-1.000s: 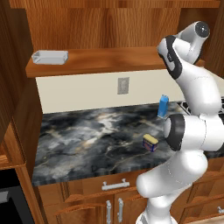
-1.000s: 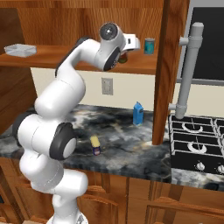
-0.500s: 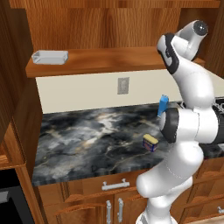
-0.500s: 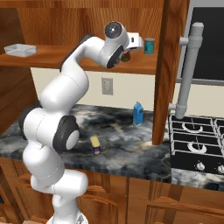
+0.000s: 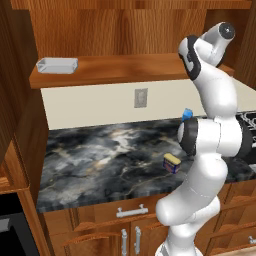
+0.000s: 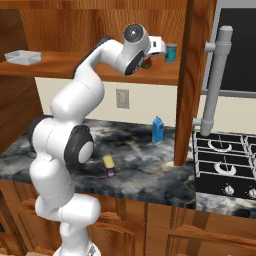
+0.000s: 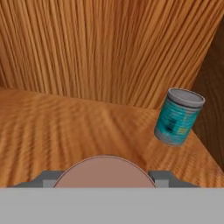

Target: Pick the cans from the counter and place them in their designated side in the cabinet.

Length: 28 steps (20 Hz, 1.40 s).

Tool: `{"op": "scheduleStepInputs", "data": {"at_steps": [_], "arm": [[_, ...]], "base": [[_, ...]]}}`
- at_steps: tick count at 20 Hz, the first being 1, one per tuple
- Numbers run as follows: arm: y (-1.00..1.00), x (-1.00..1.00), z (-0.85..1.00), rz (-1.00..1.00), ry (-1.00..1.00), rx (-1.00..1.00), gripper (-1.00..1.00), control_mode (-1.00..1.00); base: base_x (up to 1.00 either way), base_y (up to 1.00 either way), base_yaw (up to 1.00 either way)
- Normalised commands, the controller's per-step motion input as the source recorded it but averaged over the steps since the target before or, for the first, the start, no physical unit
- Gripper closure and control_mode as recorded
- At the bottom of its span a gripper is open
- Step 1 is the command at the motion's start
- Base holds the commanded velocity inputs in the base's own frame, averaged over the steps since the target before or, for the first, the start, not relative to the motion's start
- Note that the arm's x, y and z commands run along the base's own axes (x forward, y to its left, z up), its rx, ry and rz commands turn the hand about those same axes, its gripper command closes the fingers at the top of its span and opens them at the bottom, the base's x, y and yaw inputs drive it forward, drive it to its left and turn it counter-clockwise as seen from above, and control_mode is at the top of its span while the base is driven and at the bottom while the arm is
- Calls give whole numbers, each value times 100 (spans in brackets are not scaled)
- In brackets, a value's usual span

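My gripper (image 6: 149,59) is up at the cabinet shelf (image 6: 90,74), shut on the red can (image 6: 145,64). In the hand view the can's pale round top (image 7: 104,173) sits between the two grey fingers (image 7: 162,177), low over the shelf board (image 7: 65,127). The squat blue can with a yellow top (image 5: 171,163) (image 6: 108,166) stands on the dark marbled counter (image 5: 100,155), near its front edge and beside the arm's lower body.
A teal can (image 7: 179,116) (image 6: 171,52) stands on the shelf just right of the hand, near the cabinet's side wall. A white tray (image 5: 57,64) (image 6: 22,57) lies at the shelf's left end. A slim blue carton (image 6: 158,130) stands by the back wall. The stove (image 6: 225,160) is at the right.
The arm has carried the red can a little deeper in over the shelf, toward the cabinet's back. The grip is unchanged, and the blue can has not moved.
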Motion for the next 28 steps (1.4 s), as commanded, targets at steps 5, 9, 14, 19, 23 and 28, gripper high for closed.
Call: {"op": "scheduleStepInputs", "data": {"at_steps": [5, 9, 14, 19, 23, 28], "arm": [[-7, 30, -21, 0, 0, 0, 100, -100], [-6, 31, -23, 0, 0, 0, 100, -100], [-7, 30, -21, 0, 0, 0, 100, -100], [-5, 25, -24, 0, 0, 0, 100, -100], [-1, 20, -31, 0, 0, 0, -100, -100], [0, 19, -23, 0, 0, 0, -100, -100]], "base": [[0, 0, 0], [0, 0, 0], [0, 0, 0], [0, 0, 0], [0, 0, 0], [0, 0, 0]]}}
